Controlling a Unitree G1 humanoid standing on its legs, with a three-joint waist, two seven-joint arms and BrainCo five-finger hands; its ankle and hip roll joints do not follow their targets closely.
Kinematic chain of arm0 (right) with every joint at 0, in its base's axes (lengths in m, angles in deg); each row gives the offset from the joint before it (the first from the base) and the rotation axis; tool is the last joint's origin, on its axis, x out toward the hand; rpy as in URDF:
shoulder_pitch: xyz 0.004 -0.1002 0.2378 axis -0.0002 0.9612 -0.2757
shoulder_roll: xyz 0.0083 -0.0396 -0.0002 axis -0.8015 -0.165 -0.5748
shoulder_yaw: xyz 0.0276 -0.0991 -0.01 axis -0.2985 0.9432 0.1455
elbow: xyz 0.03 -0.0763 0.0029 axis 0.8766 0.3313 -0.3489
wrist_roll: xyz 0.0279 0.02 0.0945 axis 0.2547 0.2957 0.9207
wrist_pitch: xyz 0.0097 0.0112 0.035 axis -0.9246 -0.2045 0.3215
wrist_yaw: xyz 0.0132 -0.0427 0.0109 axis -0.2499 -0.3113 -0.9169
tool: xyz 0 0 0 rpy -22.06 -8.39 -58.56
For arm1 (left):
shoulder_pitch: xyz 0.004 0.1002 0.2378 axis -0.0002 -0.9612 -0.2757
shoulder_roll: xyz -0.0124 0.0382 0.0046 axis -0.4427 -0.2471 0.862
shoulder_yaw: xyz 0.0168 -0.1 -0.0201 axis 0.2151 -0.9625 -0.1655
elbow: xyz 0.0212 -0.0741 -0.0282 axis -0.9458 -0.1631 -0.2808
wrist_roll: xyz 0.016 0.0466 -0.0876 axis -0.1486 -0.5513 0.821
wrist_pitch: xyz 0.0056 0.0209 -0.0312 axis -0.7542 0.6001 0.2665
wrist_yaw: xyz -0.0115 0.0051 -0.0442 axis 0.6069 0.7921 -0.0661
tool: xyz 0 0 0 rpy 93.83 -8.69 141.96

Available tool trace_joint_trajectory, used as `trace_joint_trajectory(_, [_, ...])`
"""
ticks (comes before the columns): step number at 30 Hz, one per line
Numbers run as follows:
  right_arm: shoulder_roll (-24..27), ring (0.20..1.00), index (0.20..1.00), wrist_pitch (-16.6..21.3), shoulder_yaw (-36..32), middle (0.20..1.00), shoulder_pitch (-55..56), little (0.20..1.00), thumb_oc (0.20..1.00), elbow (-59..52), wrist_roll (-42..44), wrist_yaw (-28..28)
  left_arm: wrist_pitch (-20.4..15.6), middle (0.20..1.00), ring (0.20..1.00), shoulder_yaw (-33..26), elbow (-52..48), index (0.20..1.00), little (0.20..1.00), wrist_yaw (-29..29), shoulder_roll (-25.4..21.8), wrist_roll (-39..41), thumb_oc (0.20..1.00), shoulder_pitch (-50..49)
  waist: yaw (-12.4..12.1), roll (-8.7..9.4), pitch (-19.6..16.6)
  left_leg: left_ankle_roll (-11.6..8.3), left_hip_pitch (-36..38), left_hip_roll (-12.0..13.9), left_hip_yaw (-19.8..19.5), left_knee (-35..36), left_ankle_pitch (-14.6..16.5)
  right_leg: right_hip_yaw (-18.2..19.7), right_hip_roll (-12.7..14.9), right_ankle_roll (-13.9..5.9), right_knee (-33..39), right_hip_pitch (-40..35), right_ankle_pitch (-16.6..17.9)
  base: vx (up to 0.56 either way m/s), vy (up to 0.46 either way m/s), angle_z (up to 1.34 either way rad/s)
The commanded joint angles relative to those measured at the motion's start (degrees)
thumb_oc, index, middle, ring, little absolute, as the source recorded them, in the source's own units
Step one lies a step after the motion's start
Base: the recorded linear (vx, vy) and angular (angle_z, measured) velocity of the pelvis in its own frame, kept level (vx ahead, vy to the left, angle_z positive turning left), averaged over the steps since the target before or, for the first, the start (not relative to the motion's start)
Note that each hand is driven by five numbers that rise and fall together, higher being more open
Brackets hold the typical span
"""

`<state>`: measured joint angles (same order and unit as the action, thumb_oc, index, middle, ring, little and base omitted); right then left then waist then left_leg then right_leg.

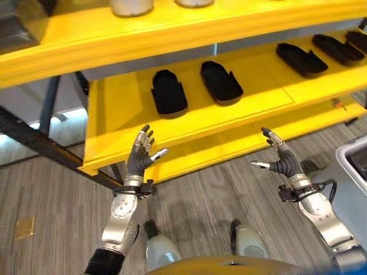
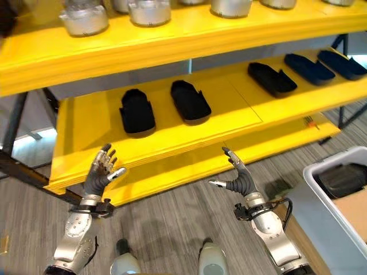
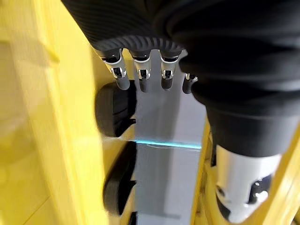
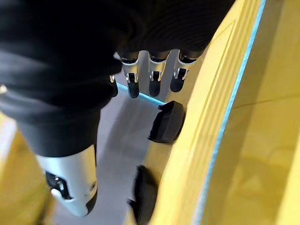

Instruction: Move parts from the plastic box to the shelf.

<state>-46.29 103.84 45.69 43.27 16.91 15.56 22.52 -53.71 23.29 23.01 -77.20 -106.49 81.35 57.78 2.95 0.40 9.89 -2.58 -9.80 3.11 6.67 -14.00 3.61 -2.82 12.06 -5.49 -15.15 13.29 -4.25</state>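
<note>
With both the left hand [image 1: 140,153] and right hand [image 1: 279,157] spread and empty before the shelf [image 1: 123,109], where black parts [image 1: 168,91] lie, a turn to the box [image 2: 344,195] is called for next.

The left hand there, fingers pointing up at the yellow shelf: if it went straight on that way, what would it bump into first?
Probably the grey panel behind the middle yellow shelf: the open, empty left hand points up at it. The nearest black part lies lower down. Depth is hard to judge.

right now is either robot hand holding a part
No, the left robot hand and right robot hand are both open and empty in front of the shelf.
</note>
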Motion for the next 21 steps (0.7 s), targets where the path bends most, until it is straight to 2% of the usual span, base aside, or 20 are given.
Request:
trace_joint_trajectory(1, [-3.3,1.000,1.000,2.6,-0.4,1.000,-2.1,1.000,1.000,-0.7,2.7,-0.7,-1.6,1.000,1.000,-2.3,-3.5,1.000,1.000,-0.9,-2.7,-1.5,1.000,1.4,-1.8,2.95,1.7,-0.18,-3.1,-2.8,-7.6,4.8,-5.7,-3.8,-9.3,2.90,13.8,-13.6,1.4,0.10,0.048,-0.90])
trace_joint_trajectory(3, [-4.3,1.000,1.000,2.6,0.9,1.000,-3.7,1.000,1.000,0.7,2.5,-0.8,-1.7,1.000,1.000,-2.3,-4.2,1.000,1.000,-0.5,-2.5,-2.1,1.000,1.7,-3.8,3.46,1.7,0.68,-3.3,-9.6,-18.3,3.5,-4.4,-1.0,-9.9,2.70,12.7,-12.9,1.4,0.08,0.058,-1.21])
trace_joint_trajectory(4, [-4.8,1.000,1.000,2.5,1.3,1.000,-4.6,1.000,1.000,0.9,2.8,-1.1,-1.8,1.000,1.000,-2.8,-4.5,1.000,1.000,-0.4,-2.6,-1.9,1.000,1.6,-3.6,3.35,1.5,1.63,-2.5,-10.6,-20.7,3.7,-3.5,0.2,-10.2,2.55,12.3,-12.2,1.6,0.08,0.089,-1.26])
trace_joint_trajectory(5, [-5.3,1.000,1.000,2.1,1.9,1.000,-5.1,1.000,1.000,1.6,3.3,-2.1,-2.1,1.000,1.000,-2.8,-4.2,1.000,1.000,-0.7,-2.5,-1.9,1.000,1.7,-3.6,3.24,0.9,2.30,-1.3,-10.6,-21.1,5.1,-3.7,1.7,-11.0,2.51,12.9,-12.2,2.1,0.08,0.097,-1.04])
trace_joint_trajectory(8, [-6.4,1.000,1.000,1.8,1.4,1.000,-4.7,1.000,1.000,1.5,5.8,-2.4,-2.4,1.000,1.000,-2.8,-3.7,1.000,1.000,-1.0,-2.4,-1.0,1.000,2.3,-3.1,3.32,0.0,2.48,-0.9,-9.5,-17.5,5.1,-3.2,2.5,-10.4,2.31,14.9,-12.8,2.7,0.06,0.079,-0.82])
trace_joint_trajectory(11, [-7.3,1.000,1.000,1.2,2.6,1.000,-5.5,1.000,1.000,2.3,5.8,-2.7,-2.3,1.000,1.000,-3.3,-3.6,1.000,1.000,-0.5,-2.4,-0.8,1.000,1.3,-3.6,3.20,-1.0,3.87,1.2,-9.5,-16.9,7.1,-2.7,4.5,-10.4,1.94,16.2,-13.3,3.4,0.09,0.101,-0.48])
trace_joint_trajectory(14, [-7.9,1.000,1.000,0.4,3.9,1.000,-5.9,1.000,1.000,2.4,7.4,-4.0,-2.1,1.000,1.000,-3.9,-2.9,1.000,1.000,0.2,-2.0,-0.3,1.000,0.3,-3.2,2.79,-1.3,5.12,3.9,-8.6,-12.5,8.5,-1.7,7.7,-10.5,1.56,14.2,-12.8,3.6,0.08,0.105,-0.64])
trace_joint_trajectory(17, [-7.8,1.000,1.000,0.3,4.0,1.000,-5.8,1.000,1.000,2.2,7.2,-4.1,-2.0,1.000,1.000,-3.7,-2.9,1.000,1.000,0.1,-1.9,-0.1,1.000,-0.1,-3.1,2.55,-1.3,5.73,4.9,-8.6,-11.3,8.5,-0.8,9.1,-10.6,1.31,13.6,-12.7,3.6,0.06,0.073,-0.64])
trace_joint_trajectory(19, [-7.9,1.000,1.000,0.2,3.7,1.000,-5.6,1.000,1.000,2.3,7.2,-4.0,-1.8,1.000,1.000,-3.3,-2.6,1.000,1.000,0.2,-2.0,-0.2,1.000,0.2,-2.4,1.97,-1.0,6.37,5.6,-8.3,-9.8,8.3,0.0,10.4,-11.2,1.14,9.8,-10.8,2.7,0.02,0.084,-0.49])
trace_joint_trajectory(20, [-8.3,1.000,1.000,0.1,3.8,1.000,-6.0,1.000,1.000,2.7,7.1,-3.5,-1.6,1.000,1.000,-2.9,-2.6,1.000,1.000,0.6,-2.3,-0.4,1.000,1.2,-1.8,1.40,0.3,7.01,6.0,-7.7,-9.1,8.1,0.5,9.3,-11.7,-0.09,2.8,-7.1,2.5,-0.02,0.055,-0.52])
trace_joint_trajectory(21, [-8.3,1.000,1.000,0.1,3.8,1.000,-6.1,1.000,1.000,2.7,7.1,-3.5,-1.6,1.000,1.000,-2.9,-2.5,1.000,1.000,0.6,-2.3,-0.4,1.000,1.3,-2.0,1.49,0.3,7.02,5.9,-7.7,-8.9,8.1,0.5,9.5,-11.7,-0.11,2.1,-6.6,2.1,-0.01,0.071,-0.61])
